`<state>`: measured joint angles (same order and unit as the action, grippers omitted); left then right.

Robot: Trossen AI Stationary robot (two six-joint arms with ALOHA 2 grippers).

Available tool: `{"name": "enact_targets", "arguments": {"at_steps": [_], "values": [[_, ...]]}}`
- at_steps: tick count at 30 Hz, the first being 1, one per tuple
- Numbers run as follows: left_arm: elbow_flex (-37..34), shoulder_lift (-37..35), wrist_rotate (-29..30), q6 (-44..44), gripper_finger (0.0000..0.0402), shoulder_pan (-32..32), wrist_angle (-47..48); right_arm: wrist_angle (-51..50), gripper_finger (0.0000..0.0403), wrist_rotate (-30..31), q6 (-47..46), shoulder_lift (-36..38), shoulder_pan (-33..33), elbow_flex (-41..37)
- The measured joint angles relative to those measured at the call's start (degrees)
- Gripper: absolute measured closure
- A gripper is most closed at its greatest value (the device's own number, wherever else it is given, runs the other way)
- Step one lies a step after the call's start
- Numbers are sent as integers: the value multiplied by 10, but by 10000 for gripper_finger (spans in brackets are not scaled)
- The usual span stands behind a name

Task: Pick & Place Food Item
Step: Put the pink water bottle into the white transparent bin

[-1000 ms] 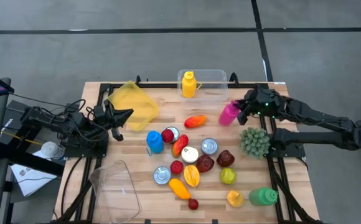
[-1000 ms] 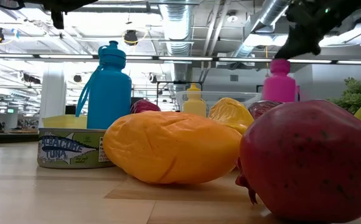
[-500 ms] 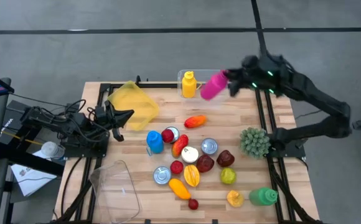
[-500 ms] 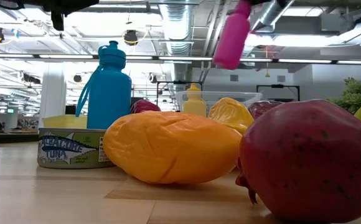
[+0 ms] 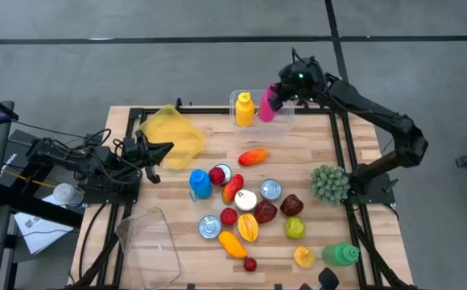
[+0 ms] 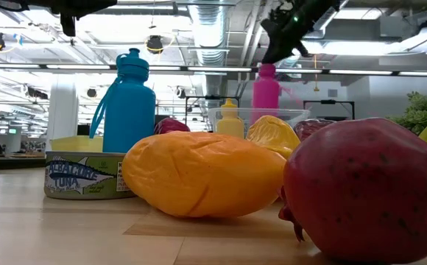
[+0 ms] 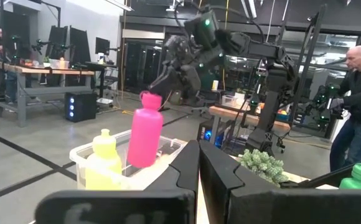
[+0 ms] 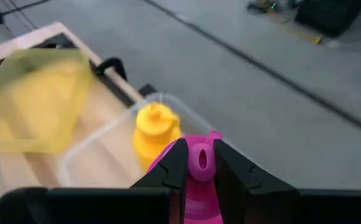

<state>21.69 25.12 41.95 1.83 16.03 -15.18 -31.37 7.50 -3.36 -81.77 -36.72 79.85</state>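
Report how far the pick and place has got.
Done: the yellow bottle already stands in the clear bin. In hand: the right gripper holds the pink bottle by its cap over that bin. Left: releasing it. The left gripper waits near the yellow lid.

In the low view the orange fruit (image 6: 205, 174) and the pomegranate (image 6: 368, 193), cut by the right edge, hide most of the bench's far things. Only the top of the yellow bottle (image 6: 230, 120) and the clear tub's rim (image 6: 291, 112) show. The right gripper (image 8: 200, 163) covers the pink bottle's (image 8: 200, 183) neck in its wrist view.
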Motion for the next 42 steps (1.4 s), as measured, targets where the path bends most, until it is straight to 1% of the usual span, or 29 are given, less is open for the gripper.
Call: {"name": "enact_targets", "arguments": {"at_steps": [4, 8, 10, 14, 20, 25, 29, 32, 37, 42], "values": [[0, 0, 0, 0, 401, 0, 0, 34, 356, -6, 12, 27, -19, -52], [0, 0, 0, 0, 401, 0, -3, 86, 356, -65, 1, 27, -35, -89], [0, 0, 0, 0, 401, 0, -3, 96, 356, -75, 4, 16, -32, -105], [0, 0, 8, 0, 401, 0, -3, 115, 356, -60, 15, -12, -22, -108], [0, 0, 14, 0, 401, 0, -2, 143, 356, -55, 19, -50, -25, -108], [0, 0, 16, 0, 401, 0, -2, 145, 355, -45, 22, -80, -25, -107], [0, 0, 16, 0, 401, 0, -2, 158, 347, -43, 24, -86, -23, -106], [0, 0, 16, 1, 401, 0, -2, 172, 348, -29, 25, -86, -23, -106], [0, 0, 16, 1, 401, 0, -3, 172, 348, -30, 34, -85, -30, -105], [0, 0, 16, 1, 401, 0, -2, 178, 348, -30, 36, -102, -27, -104]]}}
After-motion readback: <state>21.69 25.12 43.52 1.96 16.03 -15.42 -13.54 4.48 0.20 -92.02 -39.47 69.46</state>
